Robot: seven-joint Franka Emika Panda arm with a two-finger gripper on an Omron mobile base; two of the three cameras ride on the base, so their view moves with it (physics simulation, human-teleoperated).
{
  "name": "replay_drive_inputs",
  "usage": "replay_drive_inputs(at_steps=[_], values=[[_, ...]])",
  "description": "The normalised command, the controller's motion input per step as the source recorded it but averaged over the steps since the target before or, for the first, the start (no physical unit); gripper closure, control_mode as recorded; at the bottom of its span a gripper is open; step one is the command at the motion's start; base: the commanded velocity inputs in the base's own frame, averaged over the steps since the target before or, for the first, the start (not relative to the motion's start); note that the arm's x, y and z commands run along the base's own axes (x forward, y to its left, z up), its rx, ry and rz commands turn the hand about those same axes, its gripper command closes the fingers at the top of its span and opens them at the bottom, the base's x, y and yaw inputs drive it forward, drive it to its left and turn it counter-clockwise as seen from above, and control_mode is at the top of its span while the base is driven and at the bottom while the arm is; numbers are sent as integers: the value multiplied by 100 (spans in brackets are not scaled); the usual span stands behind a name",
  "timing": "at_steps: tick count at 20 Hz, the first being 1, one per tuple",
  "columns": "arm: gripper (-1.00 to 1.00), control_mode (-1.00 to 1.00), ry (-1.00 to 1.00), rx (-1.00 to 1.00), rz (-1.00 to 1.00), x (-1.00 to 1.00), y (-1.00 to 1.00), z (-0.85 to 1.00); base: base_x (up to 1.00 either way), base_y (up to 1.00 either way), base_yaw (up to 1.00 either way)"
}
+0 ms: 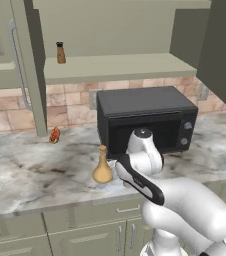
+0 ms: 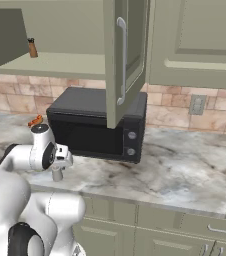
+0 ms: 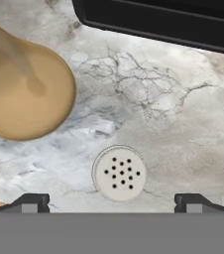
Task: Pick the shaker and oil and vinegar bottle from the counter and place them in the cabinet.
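The gripper hangs wide open straight above the shaker, jaws straddling it for a top-down grab, I'd say.

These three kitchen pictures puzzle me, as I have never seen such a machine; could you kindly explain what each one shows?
The white jointed thing is a robot arm on a base that can drive, in a rendered kitchen. Two pictures come from cameras on that base, behind the arm to its left and right. The third looks straight down from the hand itself.

On the marbled counter stand a black microwave, a tan oil and vinegar bottle and a small orange-red item. In the hand view a round shaker with a holed top sits beside the bottle, between the two dark fingertips.

Above, the cabinet stands open, with a brown shaker on its shelf.

The gripper has its jaws open; nothing is held.
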Motion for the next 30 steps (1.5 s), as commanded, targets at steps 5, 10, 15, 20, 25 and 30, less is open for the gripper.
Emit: replay_drive_inputs(at_steps=[5, 10, 15, 20, 25, 30], values=[[-100, -100, 0, 0, 0, 2, 0, -20, 0, 0, 0], [-100, -100, 0, 0, 0, 8, 0, -21, 0, 0, 0], [-100, -100, 0, 0, 0, 9, 0, -21, 0, 0, 0], [100, -100, 0, 0, 0, 9, 0, -22, 0, 0, 0], [100, -100, -2, 0, 0, 0, -8, -2, 0, 0, 0], [100, -100, -3, 0, 0, -7, -9, 24, 0, 0, 0]])
